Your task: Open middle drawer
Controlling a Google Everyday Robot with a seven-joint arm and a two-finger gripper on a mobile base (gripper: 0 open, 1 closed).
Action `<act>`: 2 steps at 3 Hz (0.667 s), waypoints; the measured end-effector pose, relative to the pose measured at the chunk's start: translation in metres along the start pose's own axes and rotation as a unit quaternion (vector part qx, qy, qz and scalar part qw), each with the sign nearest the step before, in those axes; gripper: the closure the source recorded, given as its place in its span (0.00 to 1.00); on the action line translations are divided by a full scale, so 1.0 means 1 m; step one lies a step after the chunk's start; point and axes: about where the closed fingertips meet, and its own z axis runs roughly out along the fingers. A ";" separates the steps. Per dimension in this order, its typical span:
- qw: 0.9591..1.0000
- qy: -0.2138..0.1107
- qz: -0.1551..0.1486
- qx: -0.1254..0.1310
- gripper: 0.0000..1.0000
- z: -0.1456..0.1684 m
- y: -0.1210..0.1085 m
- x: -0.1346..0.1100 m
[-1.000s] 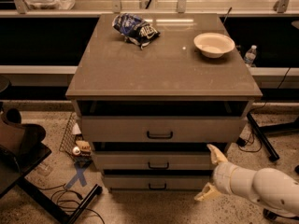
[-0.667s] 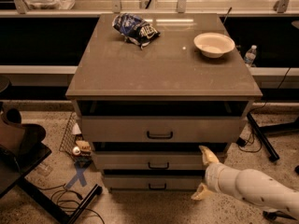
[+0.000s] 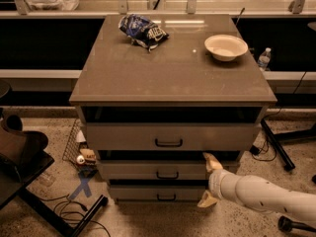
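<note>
The middle drawer [image 3: 133, 171] is the second of three grey-beige fronts in the cabinet, with a small black bar handle [image 3: 167, 175] at its centre. My gripper [image 3: 210, 180] comes in from the lower right on a white arm and sits in front of the right part of that drawer, to the right of the handle. Its two tan fingers are spread one above the other, open: the upper fingertip [image 3: 212, 161] is at the drawer's top edge and the lower one [image 3: 207, 200] is by the bottom drawer. Nothing is held.
The top drawer [image 3: 123, 136] and bottom drawer [image 3: 133, 193] flank the middle one. A chip bag [image 3: 142, 30] and a white bowl [image 3: 226, 46] rest on the cabinet top [image 3: 168, 68]. A dark stand [image 3: 29, 172] and cables are at left, a chair base [image 3: 276, 147] at right.
My gripper and arm have moved left, from the drawers' right edge to in front of the right part of the middle drawer. The drawers have not moved.
</note>
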 end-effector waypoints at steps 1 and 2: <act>1.000 -0.003 -0.008 -0.016 0.00 0.024 -0.008 0.002; 0.999 0.008 -0.020 -0.041 0.00 0.047 -0.017 0.009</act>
